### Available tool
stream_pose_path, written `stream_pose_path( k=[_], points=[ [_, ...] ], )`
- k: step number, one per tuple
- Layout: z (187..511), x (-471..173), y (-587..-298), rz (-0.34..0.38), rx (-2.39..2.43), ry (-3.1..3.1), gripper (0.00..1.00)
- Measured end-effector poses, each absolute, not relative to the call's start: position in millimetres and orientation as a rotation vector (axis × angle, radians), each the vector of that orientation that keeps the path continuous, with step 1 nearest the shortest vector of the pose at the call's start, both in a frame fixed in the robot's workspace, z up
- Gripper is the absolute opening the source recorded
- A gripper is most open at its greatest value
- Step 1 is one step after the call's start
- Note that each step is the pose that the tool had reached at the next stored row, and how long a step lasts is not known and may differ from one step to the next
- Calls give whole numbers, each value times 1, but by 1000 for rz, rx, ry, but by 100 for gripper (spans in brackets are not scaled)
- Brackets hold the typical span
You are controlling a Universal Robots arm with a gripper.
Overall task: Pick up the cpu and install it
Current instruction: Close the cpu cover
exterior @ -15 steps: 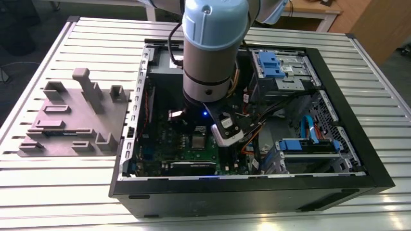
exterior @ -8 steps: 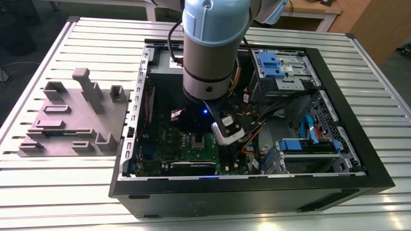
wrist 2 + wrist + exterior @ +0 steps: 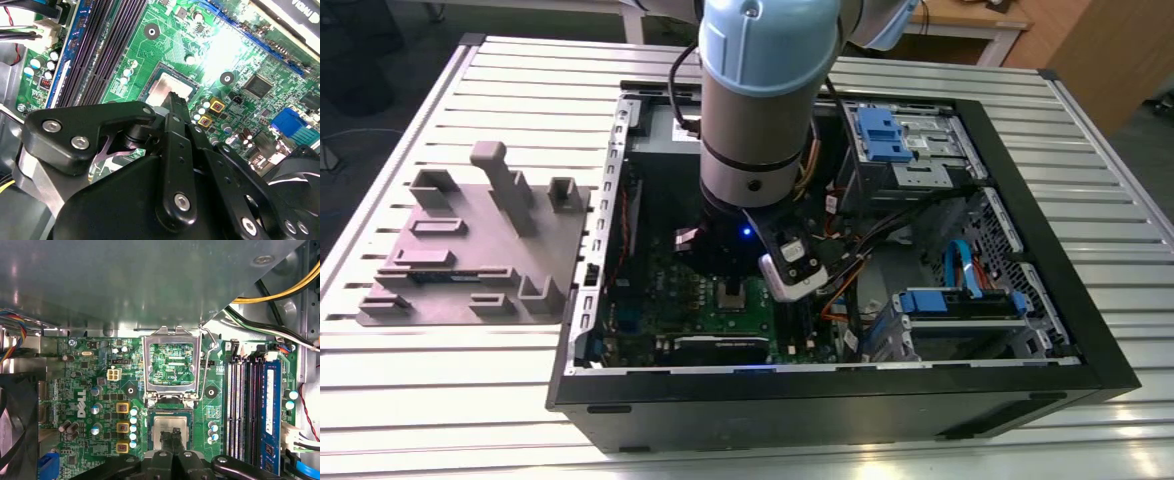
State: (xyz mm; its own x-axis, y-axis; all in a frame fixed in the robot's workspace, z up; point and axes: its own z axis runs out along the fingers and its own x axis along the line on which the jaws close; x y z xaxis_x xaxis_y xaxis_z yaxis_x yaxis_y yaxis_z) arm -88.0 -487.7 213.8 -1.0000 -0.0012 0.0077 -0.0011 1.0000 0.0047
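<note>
- On the exterior view's left, a grey holder block [image 3: 467, 250] sits on the slatted table [image 3: 440, 400], just beside the open computer case [image 3: 827, 390]; its slots and posts look made to keep parts at known spots for the robot
- The case lies on its side with the panel off, I'd say so that the arm [image 3: 761, 100] can come straight down onto the motherboard [image 3: 680, 300]
- The arm stands nearly upright in the middle of the case, wrist low over the board, with the gripper [image 3: 172, 436] aimed at the processor socket
- In the first wrist view the socket's metal frame [image 3: 146, 365] is swung up and open, clear of the seat, so nothing bars the way in
- The cpu [image 3: 167, 422] lies flat in the socket seat, silver top up and square to its walls; I'd judge it set in place, with the frame not yet closed over it
- The fingers [image 3: 166, 441] are pressed together with barely a line between them, tips over the middle of the cpu's top and not pinching its edges; whether they touch it I cannot tell
- The second wrist view agrees: the gripper [image 3: 175, 97] is closed, its tip above the cpu [image 3: 160, 91]
- The memory slots [image 3: 245, 405] run alongside the socket, near the fingers but apart from them
- On the exterior view's right, blue drive caddies [image 3: 961, 302] and cables [image 3: 907, 215] keep to the side of the case, well apart from the socket, which leaves the arm room
</note>
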Motion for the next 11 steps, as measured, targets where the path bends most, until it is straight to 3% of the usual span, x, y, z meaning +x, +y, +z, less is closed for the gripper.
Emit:
stream_pose_path(
  k=[11],
  points=[
    [214,-88,-488,-7,2,-3134,10]
  ],
)
